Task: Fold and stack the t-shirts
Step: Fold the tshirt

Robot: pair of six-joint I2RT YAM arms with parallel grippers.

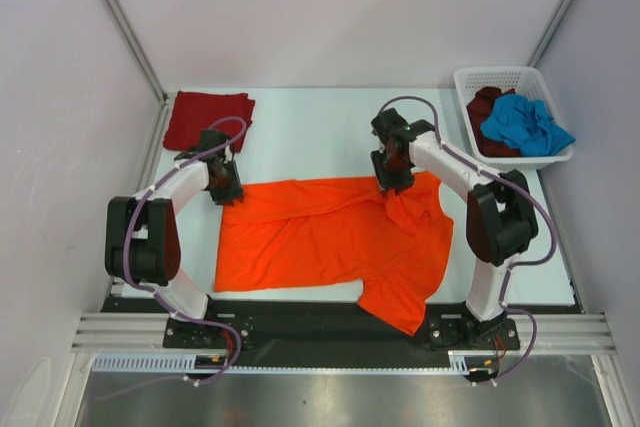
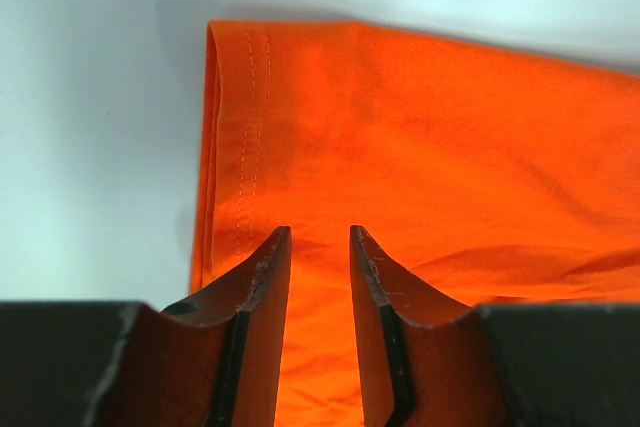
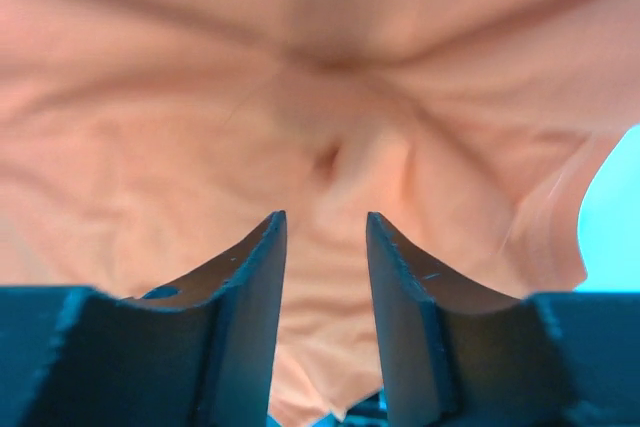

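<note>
A bright orange t-shirt (image 1: 330, 237) lies spread across the table's middle, its upper part folded over and one sleeve hanging toward the near edge. My left gripper (image 1: 225, 190) hovers over the shirt's far left corner; in the left wrist view its jaws (image 2: 318, 232) stand apart above the stitched hem of the orange cloth (image 2: 430, 147), gripping nothing. My right gripper (image 1: 392, 185) is at the shirt's far right, over bunched cloth. In the right wrist view that gripper (image 3: 322, 217) is open, with creased orange fabric (image 3: 200, 97) just beyond the tips. A folded dark red t-shirt (image 1: 208, 119) rests at the back left.
A white lattice basket (image 1: 500, 73) stands at the back right with a blue t-shirt (image 1: 525, 125) and a dark maroon one (image 1: 487, 107) crumpled inside. Grey walls and metal frame posts close in the table on three sides.
</note>
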